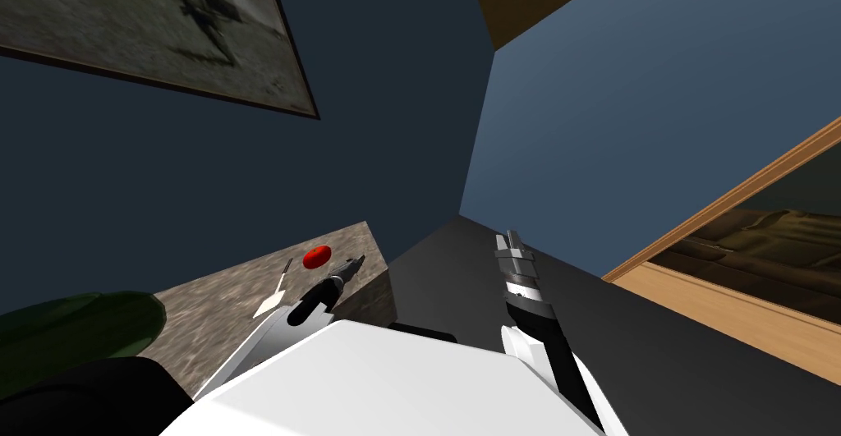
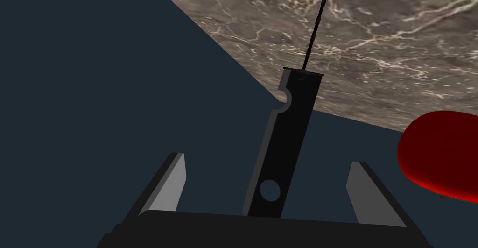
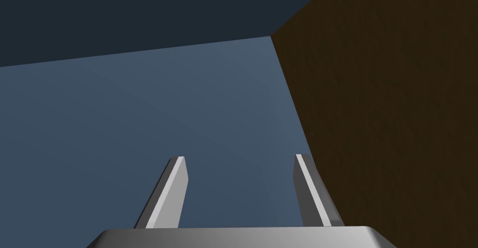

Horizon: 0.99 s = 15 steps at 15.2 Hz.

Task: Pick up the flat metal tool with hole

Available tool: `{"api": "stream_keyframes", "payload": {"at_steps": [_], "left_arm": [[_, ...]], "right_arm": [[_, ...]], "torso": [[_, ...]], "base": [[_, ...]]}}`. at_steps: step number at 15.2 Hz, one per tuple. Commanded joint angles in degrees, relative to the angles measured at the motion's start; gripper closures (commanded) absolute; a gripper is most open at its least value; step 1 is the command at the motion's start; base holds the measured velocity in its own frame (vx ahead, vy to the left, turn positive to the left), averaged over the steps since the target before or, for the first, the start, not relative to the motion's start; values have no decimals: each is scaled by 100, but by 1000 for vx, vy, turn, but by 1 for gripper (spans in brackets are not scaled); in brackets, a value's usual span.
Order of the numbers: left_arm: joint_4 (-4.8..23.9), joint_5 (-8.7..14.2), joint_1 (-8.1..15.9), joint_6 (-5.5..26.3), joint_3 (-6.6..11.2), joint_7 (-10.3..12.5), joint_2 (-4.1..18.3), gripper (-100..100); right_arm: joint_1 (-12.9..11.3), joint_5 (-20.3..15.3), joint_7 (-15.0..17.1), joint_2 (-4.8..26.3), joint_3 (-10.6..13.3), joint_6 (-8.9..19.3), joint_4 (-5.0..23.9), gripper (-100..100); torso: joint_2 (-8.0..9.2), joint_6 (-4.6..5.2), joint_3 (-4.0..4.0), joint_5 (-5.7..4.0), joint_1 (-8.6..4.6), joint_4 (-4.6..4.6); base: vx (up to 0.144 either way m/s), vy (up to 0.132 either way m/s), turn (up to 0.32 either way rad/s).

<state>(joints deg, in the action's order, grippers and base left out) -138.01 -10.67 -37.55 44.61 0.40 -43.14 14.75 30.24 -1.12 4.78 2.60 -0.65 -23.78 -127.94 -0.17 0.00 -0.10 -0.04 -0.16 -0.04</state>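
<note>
At the far left of the head view a dark green shape (image 1: 74,324) overlaps the near corner of the marbled table (image 1: 205,316). On the table lies a pale flat piece (image 1: 273,300) with a thin stem, and I cannot tell whether it is the tool the wrist camera sees.

In the left wrist view, the flat tool (image 2: 280,147) stands between the spread fingers of the left gripper (image 2: 267,160) and touches neither. It is dark, with a round hole at the end nearest the gripper's body, a notch in one edge and a thin rod reaching out over the table.

The gaps on both sides are wide. If the fingers close unevenly, I judge one blade could push the tool aside before the other meets it. The grip would also land near the hole end, so the long rod could lever the tool and make it swing or slip.

A red rounded object (image 2: 439,152) sits just beyond one finger. A sideways correction could knock it and send it rolling.

Further right, the right gripper (image 3: 240,157) is raised and open, holding nothing, and poses no risk.
</note>
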Motion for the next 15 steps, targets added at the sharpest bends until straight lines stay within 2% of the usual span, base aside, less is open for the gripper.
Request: {"api": "stream_keyframes", "payload": {"at_steps": [1,2,3,4,5,8,10,15], "left_arm": [[-23,-56,-23,286,11,-149,-29,-100],[-23,-56,-23,350,11,-149,-29,-100],[-36,-96,-54,516,17,-241,-53,-100],[-36,-96,-54,536,17,-241,-53,-100],[-47,-133,-83,707,21,-326,-76,-100],[-58,-166,-110,863,26,-403,-98,-100],[-76,-222,-155,1125,32,-533,-138,-100],[-97,-289,-208,1440,39,-689,-190,-100]], "right_arm": [[0,0,0,0,0,0,0,0],[0,0,0,0,0,0,0,0],[0,0,0,0,0,0,0,0],[0,0,0,0,0,0,0,0],[0,0,0,0,0,0,0,0],[0,0,0,0,0,0,0,0],[0,0,0,0,0,0,0,0],[0,0,0,0,0,0,0,0]], "torso": [[0,0,0,0,0,0],[0,0,0,0,-1,0],[0,0,0,0,-1,0],[0,0,0,0,-2,0],[-1,0,0,0,-1,0],[1,0,1,0,2,0],[3,0,2,1,3,1],[3,1,2,0,1,1]], "base": [[38,-41,2],[38,-39,1],[40,-41,-1],[41,-39,1],[47,-34,0],[34,-32,0],[32,-31,-2],[31,-32,-1]]}}
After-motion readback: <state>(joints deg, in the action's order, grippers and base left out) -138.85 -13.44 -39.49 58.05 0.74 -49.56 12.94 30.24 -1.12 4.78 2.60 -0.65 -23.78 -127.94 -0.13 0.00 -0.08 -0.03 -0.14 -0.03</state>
